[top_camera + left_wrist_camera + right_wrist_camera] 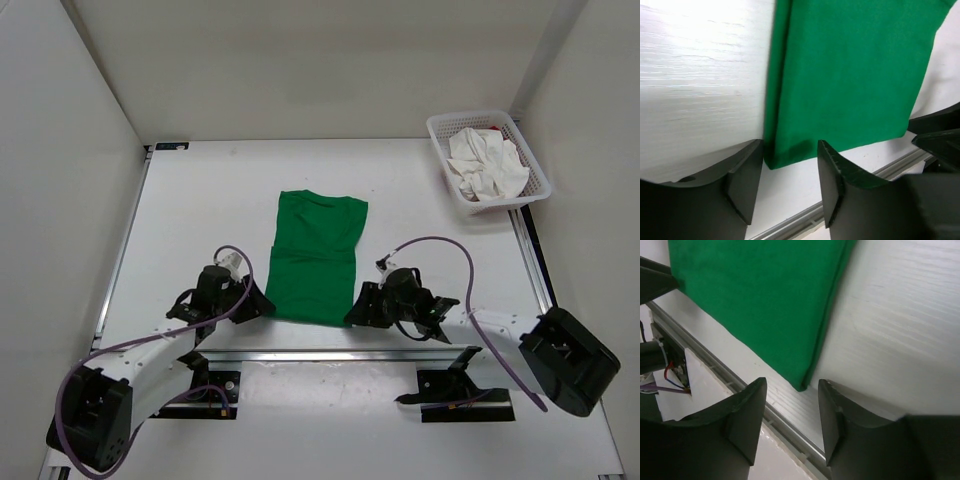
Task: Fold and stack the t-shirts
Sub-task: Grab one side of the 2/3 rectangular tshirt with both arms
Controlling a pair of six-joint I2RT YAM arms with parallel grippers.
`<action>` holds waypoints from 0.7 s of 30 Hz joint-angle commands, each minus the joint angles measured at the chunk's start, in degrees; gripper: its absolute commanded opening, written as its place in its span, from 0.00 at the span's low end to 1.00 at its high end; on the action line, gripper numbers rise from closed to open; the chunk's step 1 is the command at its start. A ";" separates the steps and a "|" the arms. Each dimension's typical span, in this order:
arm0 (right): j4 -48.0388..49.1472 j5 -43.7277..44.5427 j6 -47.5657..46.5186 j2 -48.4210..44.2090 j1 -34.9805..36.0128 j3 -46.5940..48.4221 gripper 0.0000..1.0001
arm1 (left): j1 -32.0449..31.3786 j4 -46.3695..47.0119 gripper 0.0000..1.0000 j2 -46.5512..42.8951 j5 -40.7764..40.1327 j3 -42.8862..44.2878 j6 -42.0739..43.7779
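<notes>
The green t-shirt (316, 255) lies folded into a long strip in the middle of the table, collar end far, hem end near. My left gripper (262, 306) is open and empty at its near left corner (777, 161). My right gripper (352, 312) is open and empty at its near right corner (802, 385). The white t-shirt (486, 165) lies crumpled in the mesh basket (535, 180) at the far right. A bit of the red t-shirt (495, 130) shows at the basket's back.
A metal rail (330, 352) runs along the table's near edge just on the near side of both grippers. Grey walls close in the left, far and right sides.
</notes>
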 commanded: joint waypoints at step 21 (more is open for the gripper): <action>-16.76 8.79 6.59 -15.36 10.19 3.15 0.00 | -13.59 -21.33 0.00 -12.91 0.01 6.35 -4.77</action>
